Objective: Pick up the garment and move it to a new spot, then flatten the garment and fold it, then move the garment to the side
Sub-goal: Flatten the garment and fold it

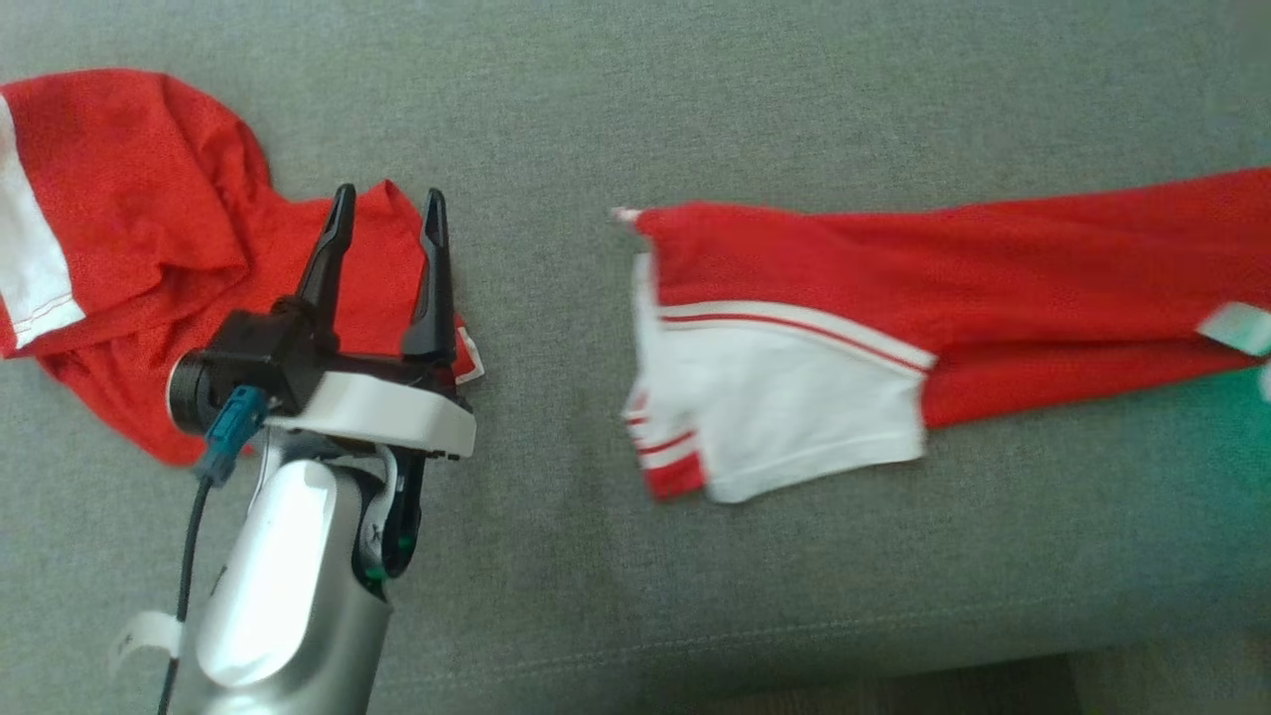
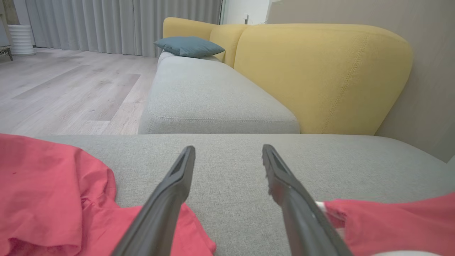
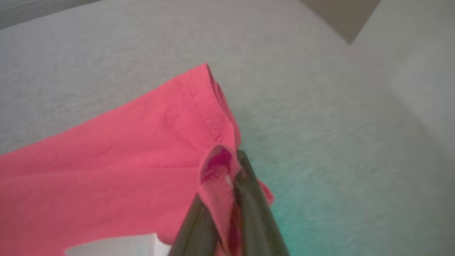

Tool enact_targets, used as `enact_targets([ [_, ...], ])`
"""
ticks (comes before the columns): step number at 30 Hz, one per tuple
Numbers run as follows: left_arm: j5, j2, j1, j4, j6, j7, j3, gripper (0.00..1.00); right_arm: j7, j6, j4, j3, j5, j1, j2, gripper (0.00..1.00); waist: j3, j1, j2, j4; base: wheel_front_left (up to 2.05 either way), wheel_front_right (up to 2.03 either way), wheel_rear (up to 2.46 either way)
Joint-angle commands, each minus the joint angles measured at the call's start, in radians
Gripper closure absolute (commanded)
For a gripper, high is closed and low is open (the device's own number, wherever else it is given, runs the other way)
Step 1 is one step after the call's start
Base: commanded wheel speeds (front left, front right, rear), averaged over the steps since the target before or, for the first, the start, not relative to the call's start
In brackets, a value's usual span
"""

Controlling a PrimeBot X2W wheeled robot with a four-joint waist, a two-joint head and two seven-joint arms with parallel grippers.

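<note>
I am looking down on the grey sofa seat (image 1: 556,556). Its front edge is running along the near side, and a strip of floor (image 1: 1142,685) is showing past it at the near right. The seat between that edge and the cloth is lying bare, so I am seeing open room across the near side and through the middle.

The left gripper (image 1: 389,194) is hovering at the near left with its jaws spread wide and gripping nothing. Its fingertips are hanging over the right-hand corner of a crumpled red cloth (image 1: 129,199), which is spilling off the left of the head view.

The red-and-white garment (image 1: 794,288) is lying well apart to the right of those jaws, with bare grey seat between them. It is stretching out long toward the right, with its white panel and red stripes on the near left end. Its far-right end is blurring out of the head view.

The right gripper (image 3: 236,170) is pinching a folded bit of the garment's red hem, jaws pressed together on it, just near of a stitched corner.

Farther off, the left wrist view is showing another grey seat section, a yellow backrest (image 2: 320,71) on the right, a blue cushion (image 2: 188,46), wooden flooring (image 2: 64,89) on the left and grey curtains (image 2: 106,21).
</note>
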Motion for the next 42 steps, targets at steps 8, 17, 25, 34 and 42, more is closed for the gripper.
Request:
enact_targets([
  [8,0.002,0.001,-0.008,-0.042,-0.005,-0.006,0.031,0.00,-0.069,0.006,-0.055,-0.198,-0.255,-0.058,0.049,1.00,-0.038,0.0000,0.0000,0.007,0.00,0.00,0.00],
  [17,-0.016,-0.006,0.036,-0.036,-0.002,-0.006,0.036,0.00,-0.029,0.006,-0.168,-0.124,-0.242,-0.082,0.211,1.00,-0.126,0.0000,0.0000,0.002,0.00,0.00,0.00],
  [25,-0.037,-0.009,0.075,-0.035,0.006,-0.006,0.040,0.00,0.136,0.006,-0.409,0.087,0.014,-0.017,0.289,1.00,-0.213,0.0000,0.0000,-0.007,0.00,0.00,0.00],
  [34,-0.053,-0.010,0.097,-0.042,0.016,-0.006,0.044,0.00,0.146,0.006,-0.557,0.341,0.424,0.150,0.291,1.00,-0.248,0.0000,0.0000,-0.001,0.00,0.00,0.00],
  [42,-0.052,-0.010,0.106,-0.039,0.015,-0.006,0.037,0.00,-0.072,0.006,-0.443,0.633,0.630,0.197,0.291,1.00,-0.240,0.0000,0.0000,0.020,0.00,0.00,0.00],
])
